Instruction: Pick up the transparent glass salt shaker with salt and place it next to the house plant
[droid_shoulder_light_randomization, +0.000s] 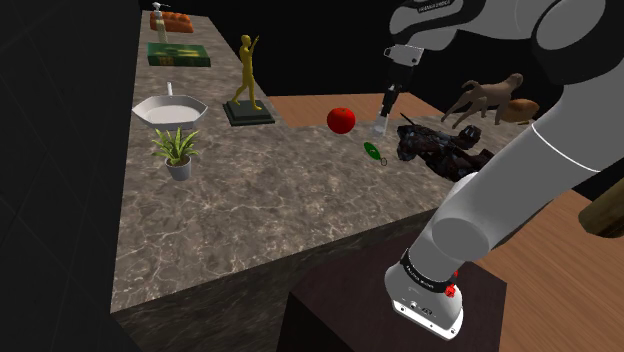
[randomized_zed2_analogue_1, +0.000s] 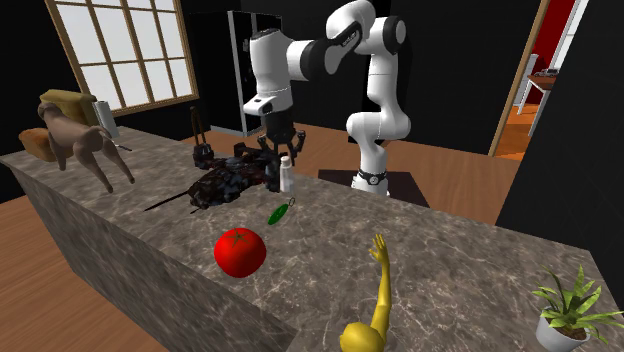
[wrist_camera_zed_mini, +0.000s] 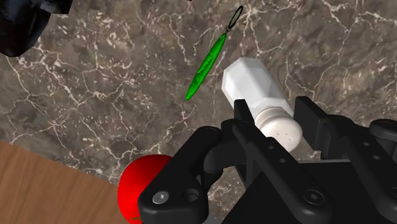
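Starting at the shoulder view's left, the house plant (droid_shoulder_light_randomization: 178, 152) stands in its small pot near the counter's (droid_shoulder_light_randomization: 250, 220) left edge. A white bowl (droid_shoulder_light_randomization: 170, 108) sits just beyond it, and a golden figurine (droid_shoulder_light_randomization: 247, 80) stands farther right. Bare marble runs wide from the plant to the near edge and across to the red tomato (droid_shoulder_light_randomization: 341, 120). A green charm (droid_shoulder_light_randomization: 373, 151) lies just right of that. Next comes the salt shaker (droid_shoulder_light_randomization: 380, 127), drawn white and upright. The gripper (droid_shoulder_light_randomization: 387, 108) reaches down over it, black fingers (wrist_camera_zed_mini: 242, 113) open around its cap. Crowding the shaker's right are a dark model (droid_shoulder_light_randomization: 440, 148) and a brown animal figure (droid_shoulder_light_randomization: 485, 98).
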